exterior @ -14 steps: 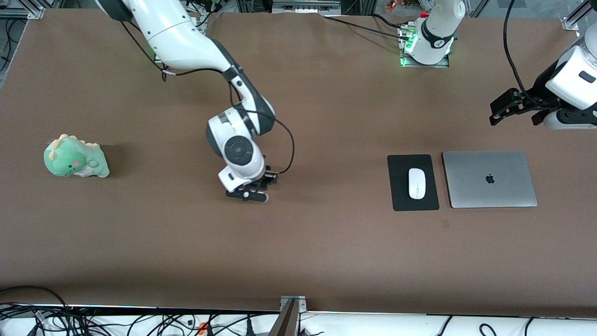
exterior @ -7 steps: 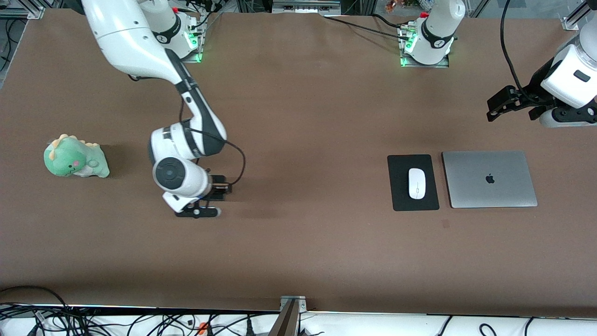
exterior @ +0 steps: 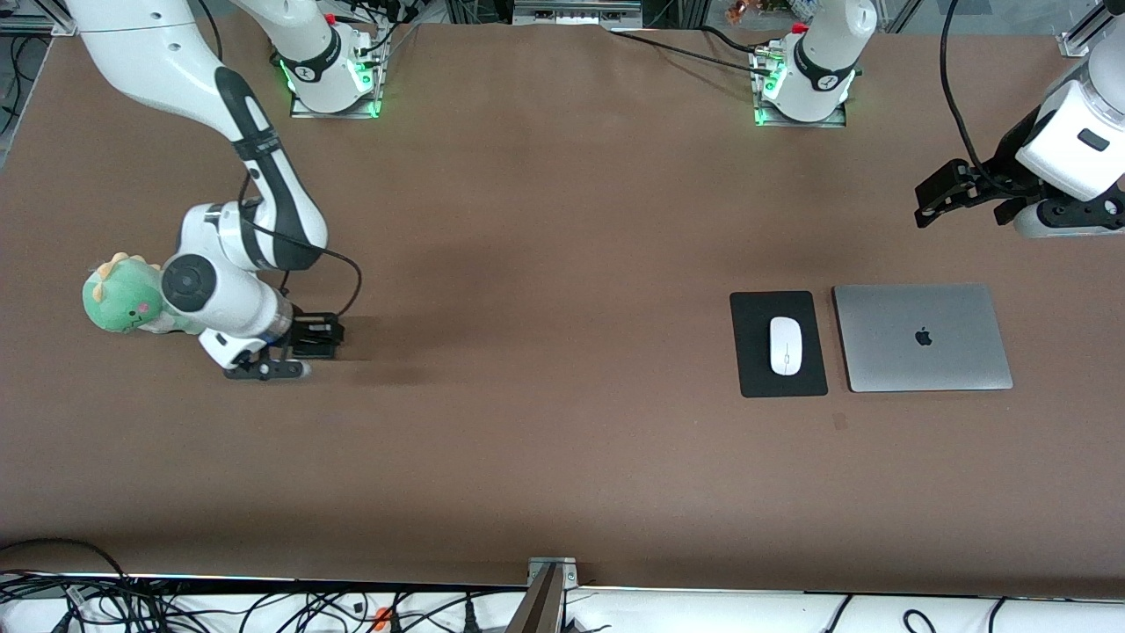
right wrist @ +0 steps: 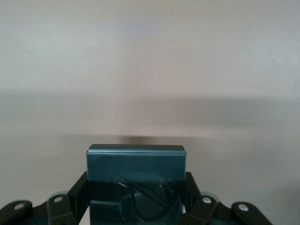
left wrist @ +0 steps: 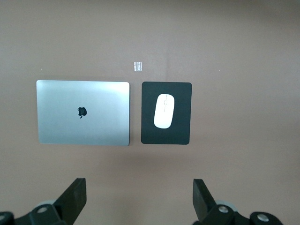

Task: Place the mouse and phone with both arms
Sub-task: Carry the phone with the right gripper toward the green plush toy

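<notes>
The mouse (exterior: pixel 786 345) already sits on its mat (exterior: pixel 754 369) beside the laptop (exterior: pixel 923 338). My right gripper (exterior: pixel 303 347), clamped on the phone (right wrist: pixel 136 180), hangs beside the dinosaur toy (exterior: pixel 119 299); my left gripper (exterior: pixel 945 198) waits, fingers spread, above the laptop. Placing the phone remains.

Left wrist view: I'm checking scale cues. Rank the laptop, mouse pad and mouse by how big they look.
1. Laptop, clearly largest.
2. Mouse pad, beside it.
3. Mouse, lying on the pad, smallest.
</notes>
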You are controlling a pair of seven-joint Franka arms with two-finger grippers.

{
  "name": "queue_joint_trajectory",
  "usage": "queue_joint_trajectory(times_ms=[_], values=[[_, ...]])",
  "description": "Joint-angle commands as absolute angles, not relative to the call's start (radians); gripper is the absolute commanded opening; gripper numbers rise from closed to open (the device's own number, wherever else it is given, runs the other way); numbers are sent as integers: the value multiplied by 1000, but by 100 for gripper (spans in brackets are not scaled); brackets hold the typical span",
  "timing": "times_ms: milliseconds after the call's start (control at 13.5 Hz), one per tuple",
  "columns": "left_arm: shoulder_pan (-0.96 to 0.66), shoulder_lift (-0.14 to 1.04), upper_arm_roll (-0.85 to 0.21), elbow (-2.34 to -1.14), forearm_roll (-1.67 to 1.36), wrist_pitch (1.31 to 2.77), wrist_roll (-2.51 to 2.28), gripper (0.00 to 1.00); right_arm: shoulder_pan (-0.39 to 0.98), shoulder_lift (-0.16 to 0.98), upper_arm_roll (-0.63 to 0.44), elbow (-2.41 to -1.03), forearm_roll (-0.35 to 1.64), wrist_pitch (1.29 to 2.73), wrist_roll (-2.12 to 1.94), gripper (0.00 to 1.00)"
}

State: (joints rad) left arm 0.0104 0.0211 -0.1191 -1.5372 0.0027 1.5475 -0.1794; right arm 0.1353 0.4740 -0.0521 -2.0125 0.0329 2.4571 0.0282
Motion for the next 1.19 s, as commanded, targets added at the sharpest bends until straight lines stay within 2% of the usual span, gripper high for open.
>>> queue_joint_trajectory(times_ms=[0,222,519,593,667,889,1111], values=[[-3,25,-107,-1511,-3,1526,-189,100,66,405,-44,-2187,37,2626,-67,46],[-2,25,-107,-1511,-8,1528,-189,100,32,416,-44,-2247,37,2735,-103,46],[3,26,-106,-1511,-11,1525,-189,100,6,437,-44,-2246,37,2763,-144,48],[6,26,-104,-1512,-9,1523,-189,100,3,437,-44,-2246,35,2761,-144,64],[6,26,-104,-1513,-11,1523,-189,100,3,436,-44,-2243,37,2758,-144,100],[6,26,-104,-1513,-11,1522,-189,100,3,411,-41,-2230,38,2720,-137,100],[6,25,-106,-1513,-11,1522,-189,100,5,347,-40,-2166,40,2550,-135,100]])
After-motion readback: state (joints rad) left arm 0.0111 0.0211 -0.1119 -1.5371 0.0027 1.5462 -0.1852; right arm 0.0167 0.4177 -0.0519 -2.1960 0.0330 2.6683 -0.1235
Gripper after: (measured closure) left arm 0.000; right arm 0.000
